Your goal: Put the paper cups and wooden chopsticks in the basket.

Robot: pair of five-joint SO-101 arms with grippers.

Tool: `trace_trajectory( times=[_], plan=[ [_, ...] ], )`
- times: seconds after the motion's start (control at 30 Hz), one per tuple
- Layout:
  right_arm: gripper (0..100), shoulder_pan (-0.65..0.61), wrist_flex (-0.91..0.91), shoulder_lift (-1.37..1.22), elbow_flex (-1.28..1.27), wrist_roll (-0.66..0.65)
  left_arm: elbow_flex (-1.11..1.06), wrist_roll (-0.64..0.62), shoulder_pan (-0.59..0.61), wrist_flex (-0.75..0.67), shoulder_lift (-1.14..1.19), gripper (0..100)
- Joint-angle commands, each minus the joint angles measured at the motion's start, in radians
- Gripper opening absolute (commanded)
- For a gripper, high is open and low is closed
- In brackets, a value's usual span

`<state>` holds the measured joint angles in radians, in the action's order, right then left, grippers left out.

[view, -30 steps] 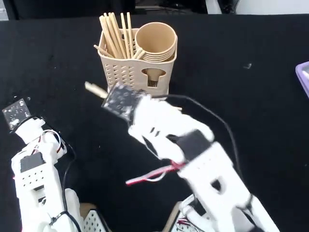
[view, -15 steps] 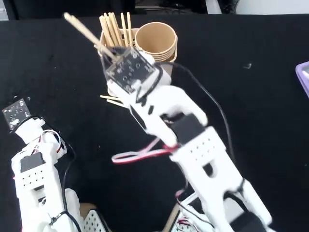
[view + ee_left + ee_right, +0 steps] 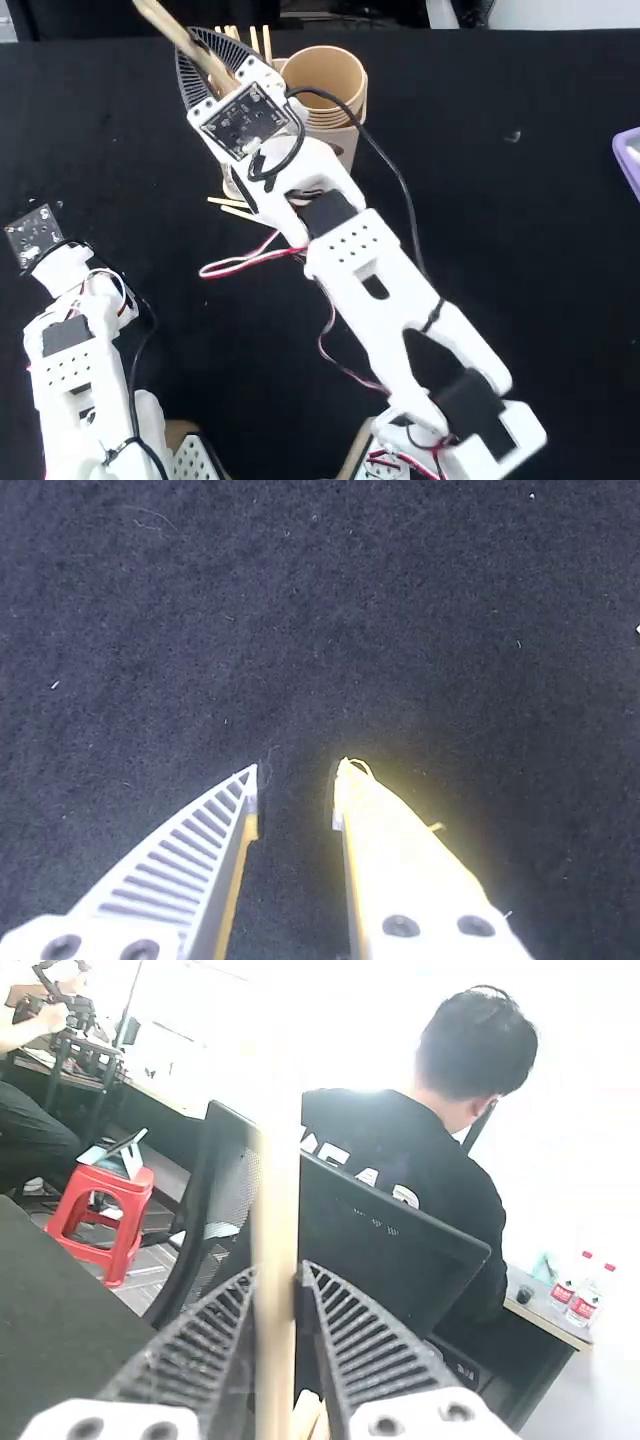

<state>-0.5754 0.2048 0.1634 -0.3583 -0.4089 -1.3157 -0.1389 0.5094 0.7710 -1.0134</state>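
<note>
Left gripper (image 3: 295, 778): low over bare black table (image 3: 520, 250), jaws slightly apart, nothing between them.

Right gripper (image 3: 277, 1272): clamped on two held chopsticks (image 3: 160, 20), raised just left of the basket (image 3: 345, 150). The sticks run up-left past the frame edge, their far ends cut off.

Loose chopsticks (image 3: 225, 207): two ends on the table beside the basket's base, the rest hidden under the right arm.

Standing chopsticks (image 3: 268, 40): about three tips visible in the basket; the arm covers the others.

Paper cups (image 3: 325, 75): one nested stack in the basket's right side, number unclear.

Purple object (image 3: 630, 160): at the far right edge, cut off.
</note>
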Motion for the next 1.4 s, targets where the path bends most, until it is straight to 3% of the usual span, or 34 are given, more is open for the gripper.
trace_trajectory(
  times=[0.0, 0.3, 0.4, 0.73, 1.03, 1.17, 1.37],
  plan=[
    [1.1, 0.038, 0.034, -0.019, 0.054, 0.012, 0.021, -0.003, 0.007, -0.015, -0.018, 13],
    [1.8, 0.046, -0.175, -0.031, 0.133, 0.012, 0.021, -0.003, 0.007, -0.015, -0.018, 13],
    [8.5, 0.046, -0.244, -0.031, 0.191, 0.012, 0.021, -0.003, 0.007, -0.015, -0.018, 13],
    [9.3, 0.043, -0.465, -0.018, 0.351, 0.135, 0.019, -0.003, 0.007, -0.015, -0.018, 13],
    [9.3, 0.026, -1.085, 0.271, 0.395, 0.135, 0.018, -0.002, 0.007, -0.015, -0.018, 13],
    [9.3, 0.023, -1.358, 0.377, 0.303, 0.135, 0.018, -0.002, 0.007, -0.015, -0.018, 13],
    [9.6, 0.072, -1.453, 0.555, -0.007, 0.127, 0.018, -0.002, -0.001, -0.015, -0.018, 13]
  ],
)
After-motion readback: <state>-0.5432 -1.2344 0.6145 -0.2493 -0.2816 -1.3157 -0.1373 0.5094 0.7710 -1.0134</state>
